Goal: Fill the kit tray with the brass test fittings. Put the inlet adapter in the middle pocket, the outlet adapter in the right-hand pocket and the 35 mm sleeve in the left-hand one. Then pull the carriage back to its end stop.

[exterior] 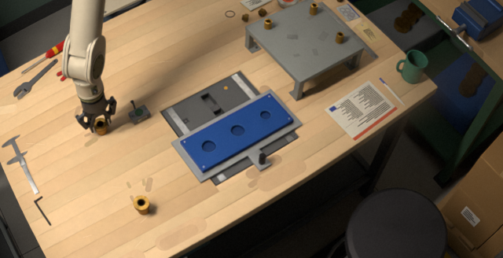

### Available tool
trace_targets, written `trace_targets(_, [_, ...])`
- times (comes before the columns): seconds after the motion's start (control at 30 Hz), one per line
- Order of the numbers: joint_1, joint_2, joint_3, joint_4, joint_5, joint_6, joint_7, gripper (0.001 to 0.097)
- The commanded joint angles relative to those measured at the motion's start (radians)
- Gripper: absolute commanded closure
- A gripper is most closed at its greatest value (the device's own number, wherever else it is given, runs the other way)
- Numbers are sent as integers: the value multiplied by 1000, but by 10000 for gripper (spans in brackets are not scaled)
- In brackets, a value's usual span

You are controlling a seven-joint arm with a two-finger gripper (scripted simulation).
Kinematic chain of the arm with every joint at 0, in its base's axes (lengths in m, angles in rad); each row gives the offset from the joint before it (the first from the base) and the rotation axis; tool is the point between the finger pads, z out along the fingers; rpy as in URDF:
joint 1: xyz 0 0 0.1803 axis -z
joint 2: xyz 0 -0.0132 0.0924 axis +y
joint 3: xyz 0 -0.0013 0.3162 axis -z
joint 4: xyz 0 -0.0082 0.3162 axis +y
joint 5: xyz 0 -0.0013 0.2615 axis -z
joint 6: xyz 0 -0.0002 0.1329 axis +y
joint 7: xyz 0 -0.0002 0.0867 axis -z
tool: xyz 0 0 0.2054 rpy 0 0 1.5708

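A brass fitting (101,126) on the left of the bench is partly hidden between the fingers of my gripper (97,123), which is closed around it as it stands on the wood. A second brass fitting (141,204) stands alone near the front edge. Three smaller brass fittings (268,23) (313,8) (339,37) stand on the grey raised platform (305,41) at the back right. The blue kit tray (237,131) sits on its grey carriage in the middle of the bench, and its three round pockets are empty. The carriage's dark knob (261,158) sticks up at its front edge.
Behind the platform lie rings, small parts and a card. A small toggle switch box (139,113) stands right of the gripper. A wrench, a screwdriver, a caliper (19,161) and a hex key lie at the left edge. A green mug (412,66) and a printed sheet are on the right.
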Motion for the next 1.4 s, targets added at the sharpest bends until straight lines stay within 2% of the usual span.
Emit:
trace_targets(0.0, [0, 0, 0, 0, 0, 0, 0, 506])
trace_targets(0.67, [0, 1, 0, 0, 0, -1, 0, 901])
trace_targets(1.37, [-4, -12, 7, -2, 4, 14, -4, 901])
